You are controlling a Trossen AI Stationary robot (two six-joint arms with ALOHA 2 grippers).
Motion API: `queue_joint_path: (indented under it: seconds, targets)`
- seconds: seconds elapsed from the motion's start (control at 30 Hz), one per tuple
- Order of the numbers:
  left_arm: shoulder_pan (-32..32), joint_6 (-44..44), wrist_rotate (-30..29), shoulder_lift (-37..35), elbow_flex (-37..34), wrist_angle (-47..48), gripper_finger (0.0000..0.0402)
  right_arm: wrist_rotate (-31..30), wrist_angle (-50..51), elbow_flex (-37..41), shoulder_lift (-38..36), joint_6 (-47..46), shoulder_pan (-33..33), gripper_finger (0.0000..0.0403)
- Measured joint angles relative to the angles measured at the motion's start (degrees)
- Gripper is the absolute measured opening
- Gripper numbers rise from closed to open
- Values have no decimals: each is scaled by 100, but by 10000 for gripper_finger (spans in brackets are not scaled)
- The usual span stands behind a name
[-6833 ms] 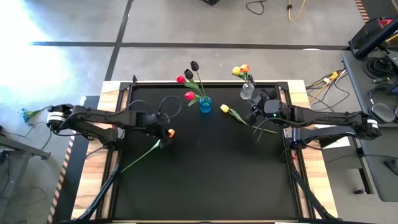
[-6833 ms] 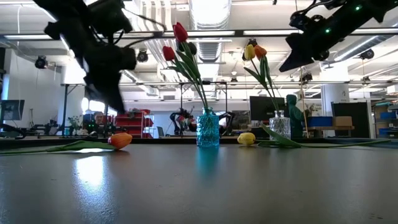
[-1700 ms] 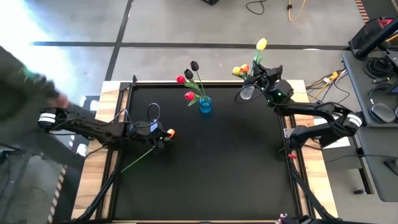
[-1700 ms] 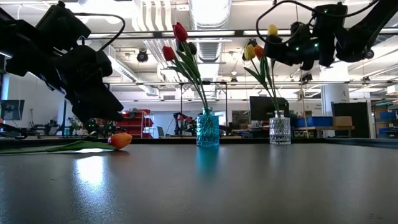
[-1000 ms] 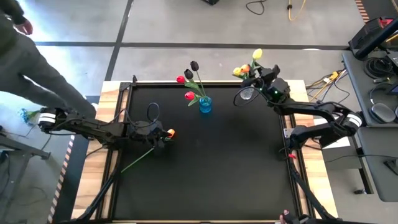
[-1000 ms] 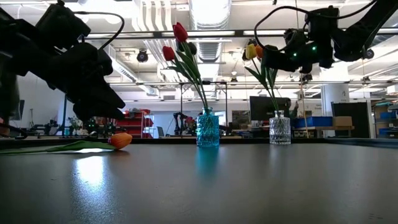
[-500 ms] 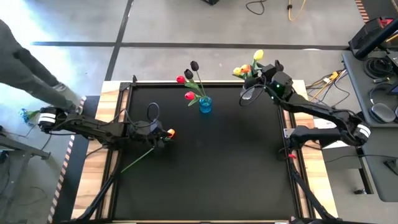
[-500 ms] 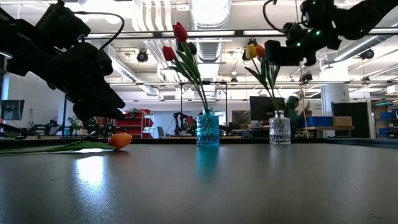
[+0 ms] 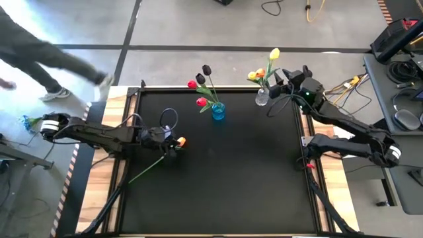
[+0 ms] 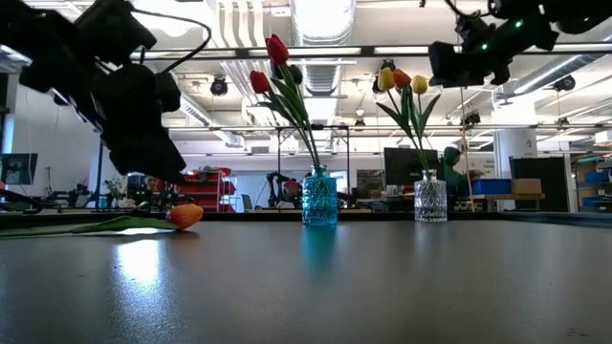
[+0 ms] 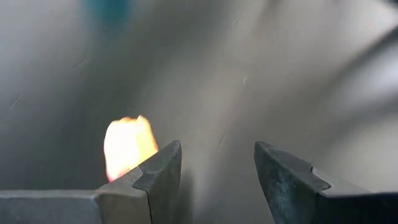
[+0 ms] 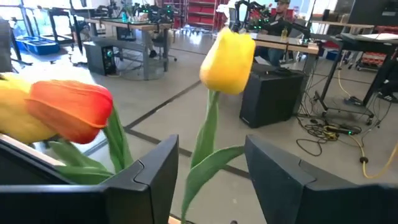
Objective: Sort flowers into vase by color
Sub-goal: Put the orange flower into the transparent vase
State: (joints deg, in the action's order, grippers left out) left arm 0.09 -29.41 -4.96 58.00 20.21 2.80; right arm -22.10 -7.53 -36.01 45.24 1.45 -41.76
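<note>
An orange tulip lies on the black table, its stem running toward the near left. My left gripper hovers open just over it; in the left wrist view the orange head shows beside one finger, outside the gap. A blue vase holds red and near-black tulips. A clear vase holds yellow and orange tulips and a taller yellow tulip. My right gripper is open beside these heads; the yellow tulip's stem stands just beyond its gap.
A person walks on the floor beyond the table's far left corner. Wooden rails border the black mat. The two vases stand near the far edge. The bare mat stretches from the middle to the near side.
My right gripper has risen and drawn back toward the table's right edge, away from the tall yellow tulip, which now stands on its own in the clear vase. A person has moved along the table's left side.
</note>
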Motion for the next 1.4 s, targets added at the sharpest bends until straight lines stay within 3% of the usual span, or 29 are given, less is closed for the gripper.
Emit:
queue_joint_path:
  seconds: [0.23, 0.33, 0.5, 0.73, 0.87, 1.0, 1.13, 1.4]
  targets:
    - [-6, -552, 175, 25, 902, 2725, 187, 0, 600, 0, -512, 2, 350, 203]
    - [-6, -729, 311, 113, 1009, 3300, 187, 1, 748, 0, -627, 2, 531, 207]
    - [-6, -1007, 556, 408, 802, 3286, 187, -43, 775, 0, -689, 99, 775, 208]
    - [-6, -1309, 263, 951, 639, 3070, 183, -45, 772, 0, -696, 181, 855, 208]
    - [-6, -1208, 305, 1136, 652, 2889, 151, -43, 772, 0, -696, 230, 855, 208]
    - [-6, -1169, 325, 1208, 655, 2869, 90, -42, 772, 0, -696, 235, 867, 207]
    - [-72, -1064, 450, 1044, 703, 2837, 15, -38, 772, 0, -702, 352, 978, 207]
    - [-124, -852, 355, -56, 994, 2605, 5, 73, 919, 0, -862, 506, 1384, 207]
